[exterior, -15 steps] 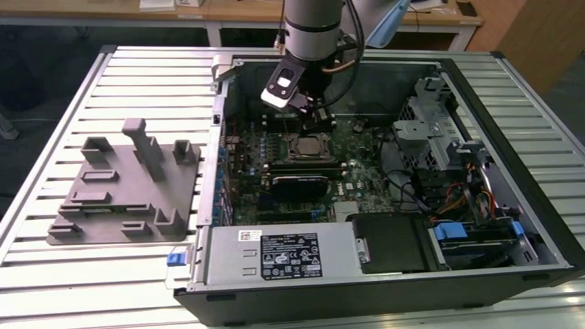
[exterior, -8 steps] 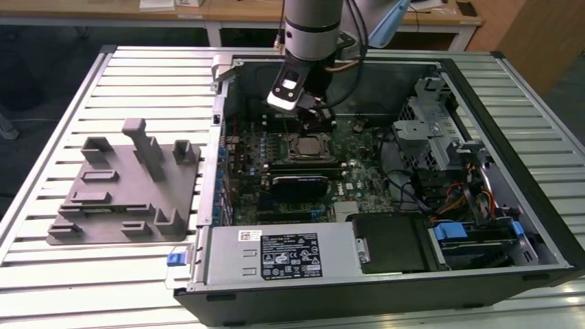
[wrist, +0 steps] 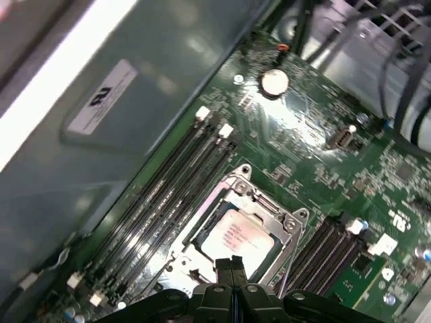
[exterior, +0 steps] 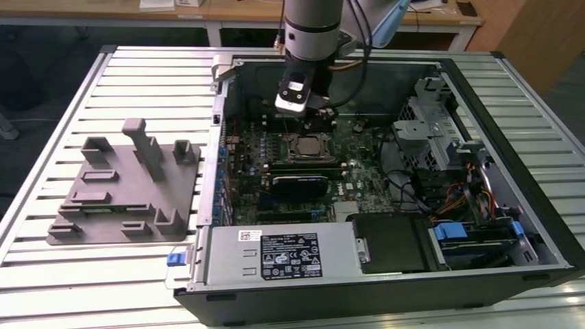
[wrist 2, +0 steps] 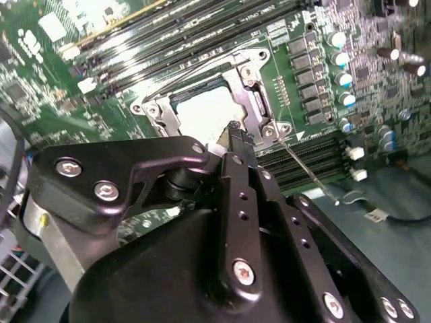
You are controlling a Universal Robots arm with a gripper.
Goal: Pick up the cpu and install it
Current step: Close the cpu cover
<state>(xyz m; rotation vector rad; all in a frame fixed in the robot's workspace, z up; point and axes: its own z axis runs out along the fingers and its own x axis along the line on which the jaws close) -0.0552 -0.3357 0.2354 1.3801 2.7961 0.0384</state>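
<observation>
On the exterior view's left we see a grey tray (exterior: 119, 205) with tall posts. It lies on the metal table (exterior: 55, 288). Just beside it, to the right, stands the open computer case (exterior: 366, 301). Inside the case are a green board (exterior: 366, 185), a black block (exterior: 297, 184) and a silver box (exterior: 274, 253). At the far right there is a bunch of wires (exterior: 457, 199).

The cpu (exterior: 308, 145) (wrist: 237, 237) (wrist 2: 202, 114) lies flat in its metal socket (wrist: 273, 210) on the board. The claw (exterior: 317, 122) (wrist: 232, 264) (wrist 2: 237, 134) hangs right over the cpu. In the first wrist view its two fingers (wrist: 225, 269) are pressed together and hold nothing. In the second wrist view the tip may be touching the cpu's edge, but we cannot be sure.
</observation>
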